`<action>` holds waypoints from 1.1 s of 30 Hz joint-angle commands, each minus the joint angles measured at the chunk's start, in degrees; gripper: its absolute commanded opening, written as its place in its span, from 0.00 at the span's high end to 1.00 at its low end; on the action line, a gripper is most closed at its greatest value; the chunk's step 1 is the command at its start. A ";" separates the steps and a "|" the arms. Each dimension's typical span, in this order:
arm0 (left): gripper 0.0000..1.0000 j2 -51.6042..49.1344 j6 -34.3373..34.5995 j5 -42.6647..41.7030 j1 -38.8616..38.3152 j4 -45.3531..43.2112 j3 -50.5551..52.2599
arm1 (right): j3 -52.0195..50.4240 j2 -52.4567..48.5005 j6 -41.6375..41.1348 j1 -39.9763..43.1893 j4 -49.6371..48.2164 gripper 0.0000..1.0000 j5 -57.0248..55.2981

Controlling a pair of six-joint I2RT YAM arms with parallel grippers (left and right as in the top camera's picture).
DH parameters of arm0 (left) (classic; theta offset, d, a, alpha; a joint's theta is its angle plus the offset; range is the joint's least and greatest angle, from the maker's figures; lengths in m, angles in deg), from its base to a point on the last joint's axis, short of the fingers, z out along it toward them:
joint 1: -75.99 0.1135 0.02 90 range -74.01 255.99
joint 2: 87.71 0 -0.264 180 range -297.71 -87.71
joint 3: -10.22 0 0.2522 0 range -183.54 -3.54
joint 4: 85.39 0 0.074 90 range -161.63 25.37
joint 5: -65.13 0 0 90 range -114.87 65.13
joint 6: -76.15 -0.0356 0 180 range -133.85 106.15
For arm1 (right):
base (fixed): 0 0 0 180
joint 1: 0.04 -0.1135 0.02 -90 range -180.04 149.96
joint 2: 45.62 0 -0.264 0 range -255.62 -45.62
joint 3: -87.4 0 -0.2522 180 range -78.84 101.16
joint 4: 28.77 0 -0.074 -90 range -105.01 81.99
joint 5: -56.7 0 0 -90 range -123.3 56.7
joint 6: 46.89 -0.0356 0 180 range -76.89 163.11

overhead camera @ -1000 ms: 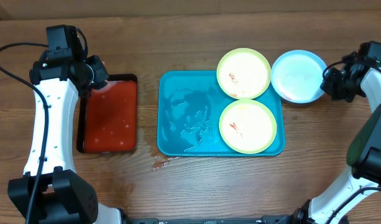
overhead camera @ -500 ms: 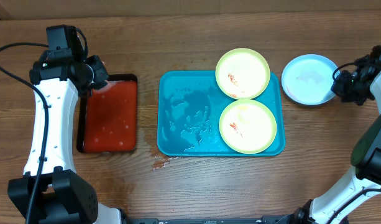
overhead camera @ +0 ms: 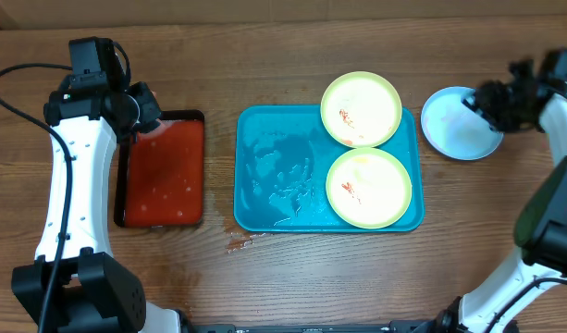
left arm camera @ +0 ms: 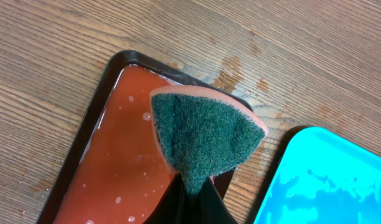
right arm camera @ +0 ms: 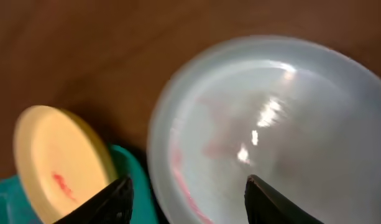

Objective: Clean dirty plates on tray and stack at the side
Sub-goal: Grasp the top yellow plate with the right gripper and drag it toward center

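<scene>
The turquoise tray (overhead camera: 265,166) holds two yellow-green plates with red smears, one at its back right corner (overhead camera: 361,109) and one in front of it (overhead camera: 368,188). A pale blue-white plate (overhead camera: 454,129) lies on the table to the right of the tray; in the right wrist view the plate (right arm camera: 271,118) shows a faint pink streak. My right gripper (overhead camera: 484,100) (right arm camera: 187,196) hovers open over it, with its fingers apart above the plate's back right part and holding nothing. Far left, my left gripper (overhead camera: 140,109) (left arm camera: 193,190) is shut on a green-and-orange sponge (left arm camera: 206,137).
A black tray with red inside (overhead camera: 163,171) (left arm camera: 115,168) lies left of the turquoise tray, below the sponge. The turquoise tray's left half is wet. A small reddish spill (overhead camera: 237,245) marks the wood near its front left corner.
My right gripper carried the pale plate further right, away from the tray, then opened and let it go on the table. The left arm has not moved.
</scene>
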 commanded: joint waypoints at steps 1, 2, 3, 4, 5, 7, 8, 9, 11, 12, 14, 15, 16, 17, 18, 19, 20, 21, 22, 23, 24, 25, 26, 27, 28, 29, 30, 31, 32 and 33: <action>0.96 0.17 -0.02 -0.44 0.24 -0.15 0.00 | 1.40 0.35 -3.39 -7.76 -2.82 0.41 -0.57; 0.96 0.17 -0.02 -0.44 0.24 -0.15 0.00 | 1.36 -0.07 -4.17 -10.40 -3.65 0.40 -5.73; 0.95 0.17 -0.02 -0.44 0.24 -0.15 0.00 | 1.25 -0.61 -4.13 -12.50 -4.11 0.38 -9.86; 0.95 0.17 -0.04 -0.42 0.24 -0.11 0.00 | 1.25 -1.05 -4.11 -14.38 -4.26 0.37 -13.60; 0.96 0.17 -0.04 -0.42 0.24 -0.09 0.00 | 1.25 -1.79 -4.02 -16.02 -4.66 0.37 -16.63; 0.96 0.17 -0.04 -0.42 0.24 -0.09 0.00 | 1.25 -3.13 -1.86 -18.45 -5.75 0.37 -19.15; 0.96 0.17 -0.04 -0.42 0.24 -0.09 0.00 | 1.25 -3.85 -0.33 -19.43 -6.45 0.38 -19.34; 0.96 0.17 -0.04 -0.42 0.24 -0.09 0.00 | 1.25 -4.52 1.22 -20.17 -6.99 0.39 -19.32; 0.96 0.17 -0.04 -0.44 0.24 -0.11 0.00 | 1.25 -5.70 4.98 -21.77 -7.74 0.39 -19.91; 0.96 0.17 -0.02 -0.42 0.24 -0.11 0.00 | 1.25 -5.99 5.88 -22.27 -7.91 0.39 -20.72; 0.95 0.17 -0.04 -0.42 0.24 -0.11 0.00 | 1.25 -6.75 6.86 -23.30 -8.17 0.39 -24.83; 0.96 0.17 -0.02 -0.44 0.24 -0.11 0.00 | 1.25 -7.23 7.23 -23.61 -8.26 0.40 -26.80; 0.96 0.17 -0.04 -0.44 0.24 -0.11 0.00 | 1.22 -7.45 7.37 -23.74 -8.31 0.40 -27.91; 0.96 0.17 -0.04 -0.42 0.24 -0.11 0.00 | 1.25 -7.69 7.89 -23.76 -8.31 0.39 -28.26; 0.96 0.17 -0.04 -0.44 0.24 -0.11 0.00 | 1.22 -8.00 8.70 -23.74 -8.28 0.39 -28.26; 0.96 0.17 -0.04 -0.44 0.24 -0.11 0.00 | 1.22 -8.07 8.85 -23.74 -8.28 0.39 -28.28; 0.96 0.17 -0.04 -0.42 0.24 -0.11 0.00 | 1.20 -8.20 8.83 -23.74 -8.31 0.39 -28.22; 0.96 0.17 -0.04 -0.44 0.24 -0.09 0.00 | 1.20 -8.20 8.83 -23.69 -8.28 0.40 -27.87; 0.96 0.17 -0.04 -0.44 0.24 -0.09 0.00 | 1.20 -8.20 8.81 -23.69 -8.28 0.45 -27.56; 0.96 0.17 -0.04 -0.44 0.24 -0.09 0.00 | 1.20 -8.20 8.81 -23.69 -8.24 0.54 -27.17; 0.96 0.17 -0.04 -0.44 0.24 -0.09 0.00 | 1.20 -8.20 8.79 -23.69 -8.15 0.62 -26.47; 0.96 0.17 -0.02 -0.44 0.24 -0.09 0.00 | 1.20 -8.20 8.76 -23.80 -8.07 0.66 -25.57; 0.96 0.17 -0.04 -0.44 0.24 -0.09 0.00 | 1.20 -8.20 8.74 -23.93 -7.93 0.73 -24.65; 0.96 0.17 -0.02 -0.44 0.24 -0.11 0.00 | 1.22 -8.17 8.61 -24.09 -7.65 0.79 -23.58; 0.96 0.17 -0.02 -0.44 0.24 -0.09 0.00 | 1.38 -8.15 8.52 -24.35 -7.19 0.87 -22.71; 0.96 0.17 -0.04 -0.48 0.24 -0.07 0.00 | 1.68 -8.15 8.52 -24.61 -6.43 0.93 -21.79; 0.96 0.17 -0.07 -0.83 0.24 -0.07 0.00 | 2.19 -8.15 8.50 -25.03 -5.25 0.96 -20.63; 0.96 0.17 -0.07 -1.75 0.24 0.02 0.00 | 2.67 -8.15 8.33 -25.40 -4.28 0.96 -19.58; 0.96 0.17 -0.13 -3.17 0.24 0.13 0.00 | 3.17 -8.15 8.35 -25.86 -3.08 0.96 -18.29; 0.96 0.17 -0.44 -4.48 0.24 0.11 0.00 | 4.02 -8.13 8.35 -26.53 -1.25 0.96 -16.55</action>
